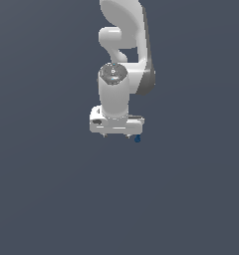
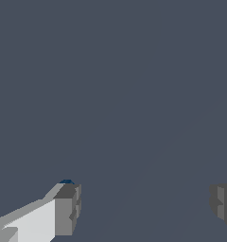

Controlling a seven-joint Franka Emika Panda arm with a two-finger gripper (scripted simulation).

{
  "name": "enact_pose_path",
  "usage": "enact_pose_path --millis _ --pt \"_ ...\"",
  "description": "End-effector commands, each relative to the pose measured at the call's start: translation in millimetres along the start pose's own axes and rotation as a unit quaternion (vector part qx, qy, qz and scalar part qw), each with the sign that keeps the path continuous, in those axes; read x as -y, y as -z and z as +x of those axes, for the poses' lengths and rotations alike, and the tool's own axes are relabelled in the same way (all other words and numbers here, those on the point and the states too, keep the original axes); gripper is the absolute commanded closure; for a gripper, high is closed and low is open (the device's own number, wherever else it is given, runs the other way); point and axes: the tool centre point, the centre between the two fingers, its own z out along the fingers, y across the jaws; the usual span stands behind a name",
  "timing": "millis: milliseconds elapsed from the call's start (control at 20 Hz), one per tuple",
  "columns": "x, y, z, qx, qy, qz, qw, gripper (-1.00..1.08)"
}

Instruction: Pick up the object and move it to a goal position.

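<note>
Exterior view: a white Franka Panda arm point(image 1: 122, 60) reached down over a plain slate-grey surface point(image 1: 52, 199), its wrist pointing toward the floor and its gripper point(image 1: 116, 135) set crosswise at the lowest point of the arm. Only the short tips of the two fingers point(image 1: 103, 134) showed below the white hand body, standing well apart from each other. A tiny dark-blue blob point(image 1: 137, 139), the object of the task, sat just beside the fingertip on the exterior view's right, on the outer side of it and not between the two tips.

Wrist view: the two grey finger pads point(image 2: 68, 208) stood wide apart, near their full spread, with bare grey surface point(image 2: 115, 94) between them and nothing held. A sliver of the dark-blue blob point(image 2: 66, 181) peeked out just behind the tip of one finger, mostly hidden by it. Whether the blob touched that finger could not be told from either picture.
</note>
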Motion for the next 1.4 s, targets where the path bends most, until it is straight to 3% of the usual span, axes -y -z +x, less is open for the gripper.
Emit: enact_pose_path --millis 0,400,650,1000,1350 --pt "0.0 0.0 0.0 0.0 0.0 0.0 1.0 -0.92" --pt "-34.5 -6.0 -2.0 0.011 -0.013 -0.012 0.9998 -0.92" --pt "-32.8 -6.5 -2.4 0.011 -0.012 -0.012 0.9998 -0.92" --pt "-2.7 -19.8 -13.6 0.005 -0.002 -0.012 0.9999 -0.92" --pt "55.9 -44.8 -43.1 -0.006 0.021 -0.009 0.9997 -0.92"
